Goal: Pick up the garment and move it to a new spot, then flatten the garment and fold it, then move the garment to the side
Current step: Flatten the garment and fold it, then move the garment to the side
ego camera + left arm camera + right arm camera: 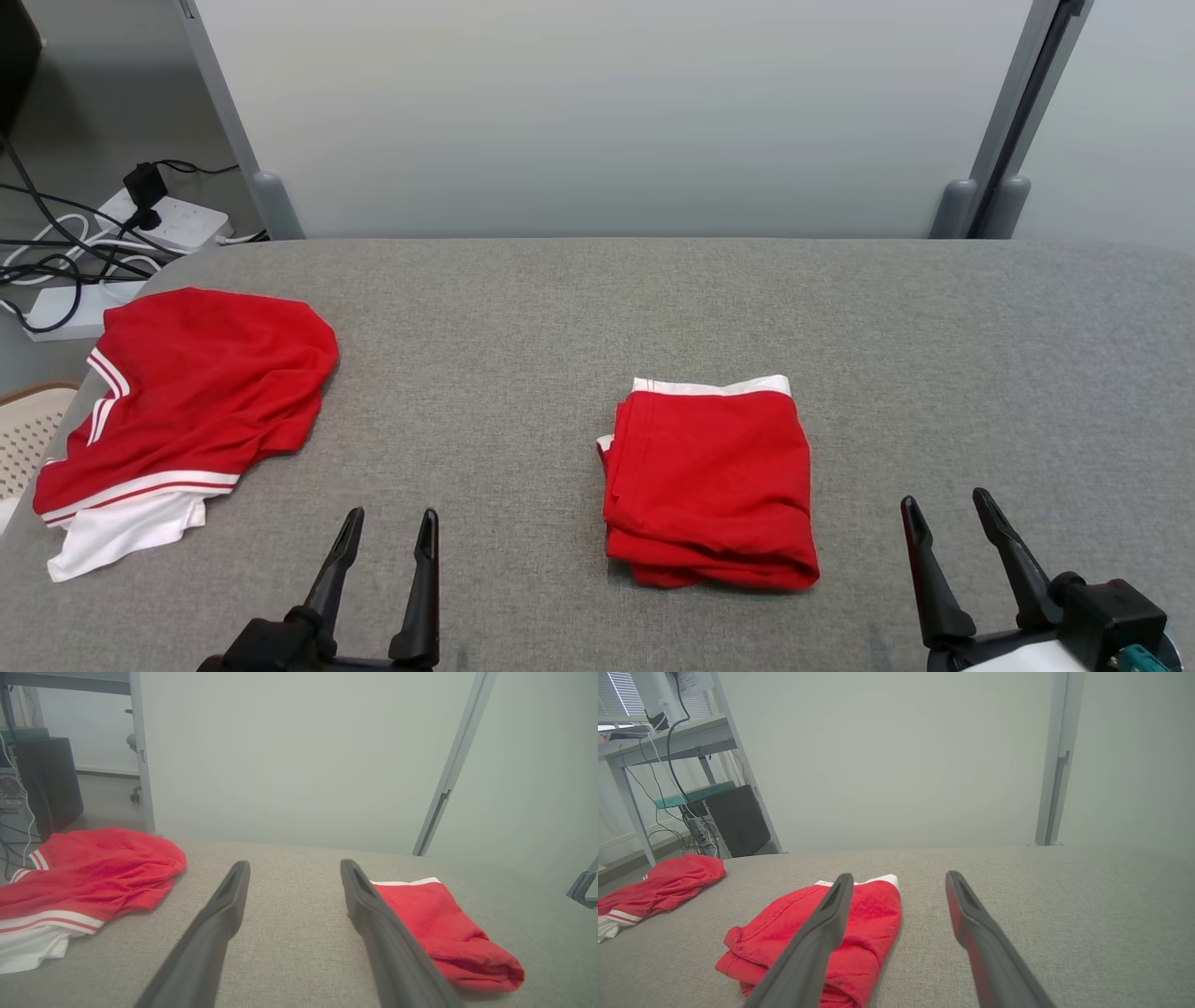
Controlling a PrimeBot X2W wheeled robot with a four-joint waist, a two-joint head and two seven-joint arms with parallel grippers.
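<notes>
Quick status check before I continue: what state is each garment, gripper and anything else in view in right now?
Folded red garment: folded into a compact stack, lying mid-table, not gripped.
Red and white garment: crumpled in a heap at the table's left edge.
Left gripper: open, fingers empty.
Right gripper: open, fingers empty.
Power strip: black plug inserted.

Pale grey partition wall (607, 112) at 12 o'clock. At 10 o'clock, power strips (177, 222) and cables (56, 247) on floor (84, 121). Grey fabric tabletop (597, 299) below.
</notes>
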